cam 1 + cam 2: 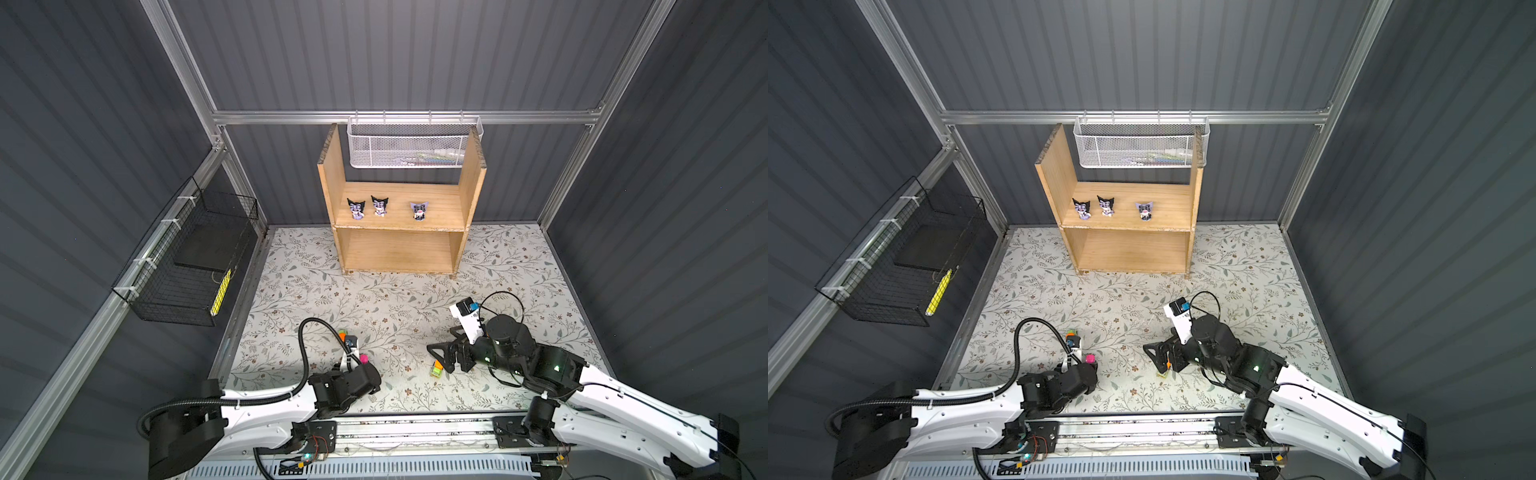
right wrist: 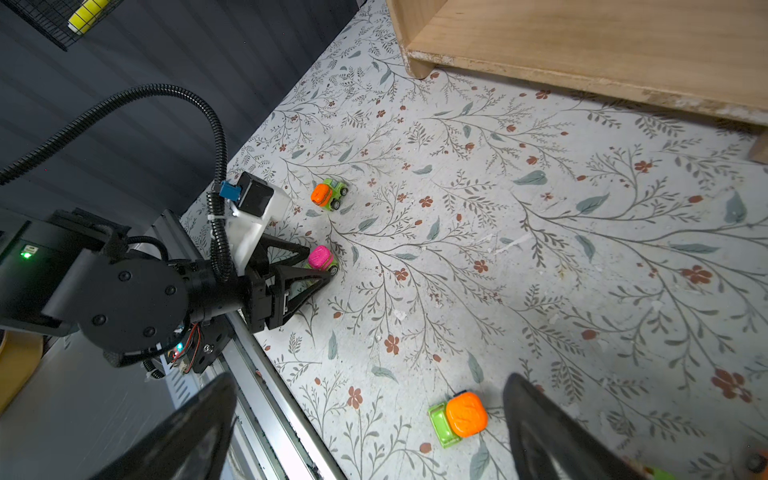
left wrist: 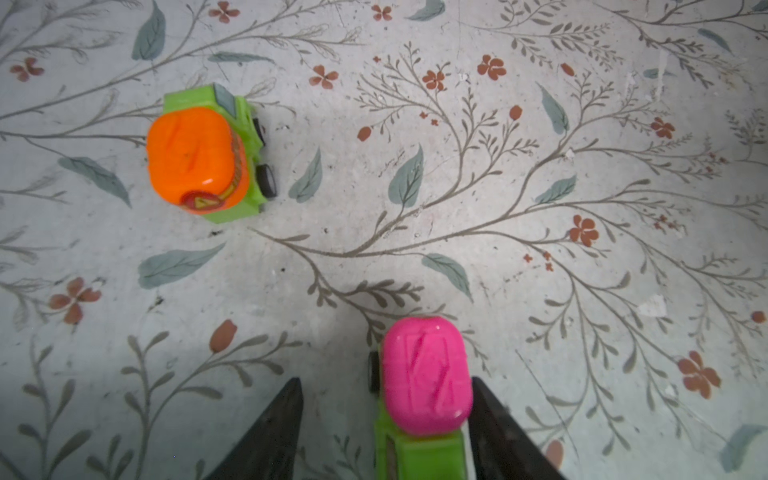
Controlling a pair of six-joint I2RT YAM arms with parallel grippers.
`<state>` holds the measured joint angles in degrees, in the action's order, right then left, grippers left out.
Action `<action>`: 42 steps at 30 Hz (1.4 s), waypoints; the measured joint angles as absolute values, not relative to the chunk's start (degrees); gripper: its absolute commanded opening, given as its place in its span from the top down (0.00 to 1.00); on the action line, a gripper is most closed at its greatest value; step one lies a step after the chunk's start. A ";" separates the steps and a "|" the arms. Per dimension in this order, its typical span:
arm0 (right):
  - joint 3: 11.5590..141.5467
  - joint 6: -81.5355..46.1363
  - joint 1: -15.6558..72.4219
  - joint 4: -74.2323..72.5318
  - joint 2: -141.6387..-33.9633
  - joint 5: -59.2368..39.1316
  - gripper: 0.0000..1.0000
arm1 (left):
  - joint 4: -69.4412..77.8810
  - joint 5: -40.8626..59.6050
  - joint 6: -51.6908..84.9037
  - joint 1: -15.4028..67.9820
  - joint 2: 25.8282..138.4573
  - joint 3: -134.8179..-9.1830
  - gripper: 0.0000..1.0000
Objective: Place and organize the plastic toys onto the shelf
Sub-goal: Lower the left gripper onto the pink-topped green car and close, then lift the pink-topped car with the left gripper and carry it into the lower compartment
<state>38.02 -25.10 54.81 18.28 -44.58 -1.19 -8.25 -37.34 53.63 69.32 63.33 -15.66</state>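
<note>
Near left, the left arm lies low, left gripper angled down, jaws part-open astride the pink-topped car, touching it on one side only. Near right, the bent right arm holds the right gripper spread wide, empty, over an orange-topped car. Far back, three figurines stand on the upper tier of the shelf.

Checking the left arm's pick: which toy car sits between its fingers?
The pink-topped car, the only pink one, between the left gripper's fingers. The nearby orange-topped car and the farther orange-topped car by the right gripper lie outside.
</note>
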 measured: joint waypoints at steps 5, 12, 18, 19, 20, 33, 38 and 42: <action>37.80 -25.17 54.83 18.46 -43.86 -0.36 0.01 | -7.09 -41.01 54.63 72.88 70.17 -18.33 0.50; 37.80 -25.10 54.83 18.48 -43.97 0.47 0.01 | -6.31 -42.28 55.94 73.82 71.59 -18.70 0.71; 37.80 -25.10 54.83 18.44 -44.91 0.56 0.01 | -9.87 -42.52 56.23 73.95 70.41 -19.66 0.82; 37.80 -25.10 54.81 18.41 -44.97 0.54 0.01 | -11.42 -42.61 56.21 73.95 69.93 -20.56 0.83; 37.80 -25.10 54.83 18.41 -45.04 0.54 0.01 | -12.47 -42.72 56.21 73.95 69.47 -21.30 0.83; 37.87 -24.73 54.81 18.04 -44.82 0.30 0.01 | -20.12 -43.44 44.34 62.72 61.78 -32.38 0.81; 38.04 -24.43 54.81 18.02 -44.16 0.19 0.01 | -17.12 -38.22 33.32 51.20 63.22 -38.48 0.81; 38.04 -24.40 54.81 18.00 -43.86 0.19 0.01 | -12.27 -32.01 25.89 42.50 69.73 -44.88 0.80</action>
<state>38.04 -24.40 54.81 18.00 -43.86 0.19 -12.27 -32.01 25.89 42.50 69.73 -44.88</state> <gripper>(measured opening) 0.989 0.290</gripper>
